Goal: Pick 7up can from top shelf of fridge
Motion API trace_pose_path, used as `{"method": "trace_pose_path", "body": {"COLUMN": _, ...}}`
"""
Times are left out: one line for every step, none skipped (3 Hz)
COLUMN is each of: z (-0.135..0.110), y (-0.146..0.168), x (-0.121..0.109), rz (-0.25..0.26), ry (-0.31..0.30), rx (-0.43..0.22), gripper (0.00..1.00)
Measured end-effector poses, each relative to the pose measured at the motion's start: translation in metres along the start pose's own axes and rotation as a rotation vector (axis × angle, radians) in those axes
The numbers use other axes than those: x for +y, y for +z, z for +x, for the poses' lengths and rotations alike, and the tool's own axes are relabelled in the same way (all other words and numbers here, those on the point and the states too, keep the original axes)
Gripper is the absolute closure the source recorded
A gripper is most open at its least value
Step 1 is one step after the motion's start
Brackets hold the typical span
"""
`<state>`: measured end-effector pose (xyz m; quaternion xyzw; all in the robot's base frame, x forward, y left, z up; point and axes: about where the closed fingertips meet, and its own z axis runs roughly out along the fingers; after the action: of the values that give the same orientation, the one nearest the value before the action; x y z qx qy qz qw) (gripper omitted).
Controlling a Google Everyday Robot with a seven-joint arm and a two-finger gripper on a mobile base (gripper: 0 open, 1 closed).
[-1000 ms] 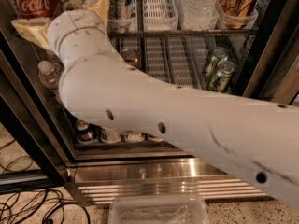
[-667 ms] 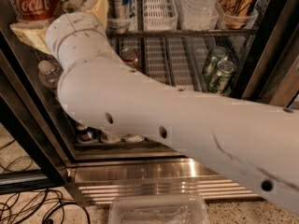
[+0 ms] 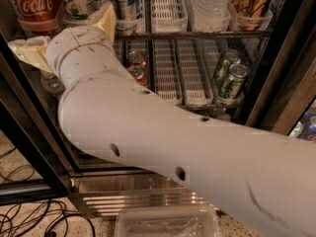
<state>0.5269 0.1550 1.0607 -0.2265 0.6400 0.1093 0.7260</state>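
Observation:
The 7up can (image 3: 79, 1), silver-white with a green logo, stands on the top shelf (image 3: 197, 34) of the fridge (image 3: 27, 127), just right of a red Coca-Cola can (image 3: 33, 6). My gripper (image 3: 66, 37) is at the shelf's front edge, just below the 7up can. Its cream fingers are spread wide: one finger (image 3: 105, 22) points up to the right of the can, the other (image 3: 25, 52) sticks out to the left under the Coca-Cola can. Nothing is between them. My thick white arm (image 3: 163, 142) crosses the view and hides the lower left shelves.
On the top shelf stand an empty white lane (image 3: 167, 6), a water bottle (image 3: 210, 4) and a tan can (image 3: 252, 1). The shelf below holds dark-green cans (image 3: 229, 75) and small red cans (image 3: 136, 65). A clear plastic tray (image 3: 168, 223) and cables (image 3: 29, 216) lie on the floor.
The gripper sits slightly lower against the cans, so more of the 7up can shows above the right finger. The fingers stay spread.

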Motion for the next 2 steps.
{"method": "trace_pose_path", "body": {"z": -0.001, "y": -0.0002, "x": 0.0004, "rz": 0.001, "ry": -0.003, "rx": -0.002, "gripper": 0.0}}
{"method": "trace_pose_path", "body": {"z": -0.001, "y": 0.0062, "x": -0.0028, "rz": 0.028, "ry": -0.041, "rx": -0.02, "gripper": 0.0}}
